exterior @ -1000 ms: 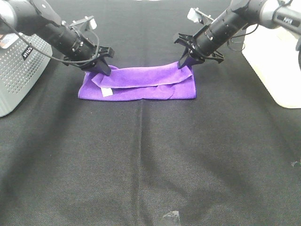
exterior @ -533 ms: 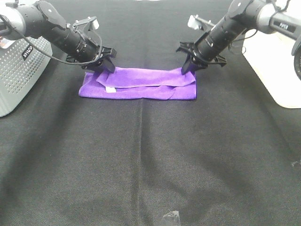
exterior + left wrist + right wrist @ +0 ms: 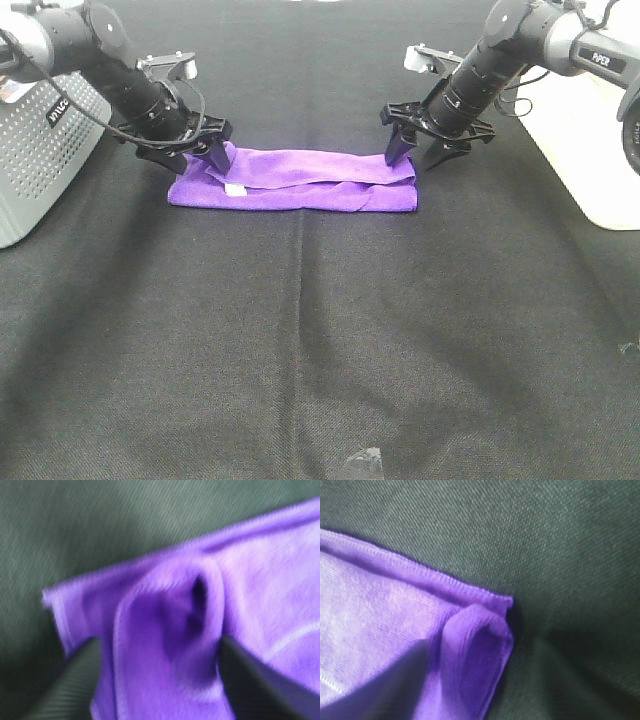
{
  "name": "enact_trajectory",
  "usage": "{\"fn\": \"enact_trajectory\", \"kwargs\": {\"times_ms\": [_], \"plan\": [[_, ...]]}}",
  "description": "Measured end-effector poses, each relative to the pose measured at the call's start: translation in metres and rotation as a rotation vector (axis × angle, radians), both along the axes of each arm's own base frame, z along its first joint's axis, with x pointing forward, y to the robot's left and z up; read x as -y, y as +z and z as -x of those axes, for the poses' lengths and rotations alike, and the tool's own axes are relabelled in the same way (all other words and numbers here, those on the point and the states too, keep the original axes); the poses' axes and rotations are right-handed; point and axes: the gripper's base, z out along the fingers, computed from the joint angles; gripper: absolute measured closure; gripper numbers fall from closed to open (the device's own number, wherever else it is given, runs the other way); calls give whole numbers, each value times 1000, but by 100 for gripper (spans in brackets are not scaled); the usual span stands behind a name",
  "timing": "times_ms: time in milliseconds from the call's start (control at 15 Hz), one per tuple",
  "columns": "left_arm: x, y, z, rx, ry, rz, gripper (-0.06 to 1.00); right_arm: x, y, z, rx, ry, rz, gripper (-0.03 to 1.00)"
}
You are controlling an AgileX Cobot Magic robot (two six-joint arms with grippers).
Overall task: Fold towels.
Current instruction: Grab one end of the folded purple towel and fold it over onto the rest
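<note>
Towel: A bright purple towel [image 3: 300, 182] is lying folded into a long, narrow strip on the far half of the black tabletop [image 3: 320, 330]. A small white tag [image 3: 235, 189] is showing near its left end.
Left end effector [image 3: 195, 158]: I am holding it low at the strip's left end. Its fingers are standing apart, with a raised fold of cloth sitting loose between them.
Right end effector [image 3: 418, 152]: I am holding it low at the strip's right end. Its fingers are spreading wide around the folded corner and clamping nothing.
Surroundings: A grey perforated basket [image 3: 40, 160] is sitting at the left edge, beside my left arm.
</note>
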Motion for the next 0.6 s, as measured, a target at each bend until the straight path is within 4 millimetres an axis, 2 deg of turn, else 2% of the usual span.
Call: {"fn": "enact_trajectory", "kwargs": {"times_ms": [67, 200, 333, 467, 600], "plan": [[1, 5, 0, -17, -7, 2, 27, 0, 4, 1, -14, 11, 2, 30], [-3, 22, 0, -47, -13, 10, 26, -2, 25, 3, -38, 48, -1, 27], [-22, 28, 0, -98, 24, 41, 26, -3, 48, 2, -9, 60, -11, 27], [-44, 20, 0, -162, 47, 100, 25, -3, 66, 3, 22, 47, -20, 27], [-54, 12, 0, -175, 5, 128, 25, -2, 71, 3, 28, 49, -21, 27]]}}
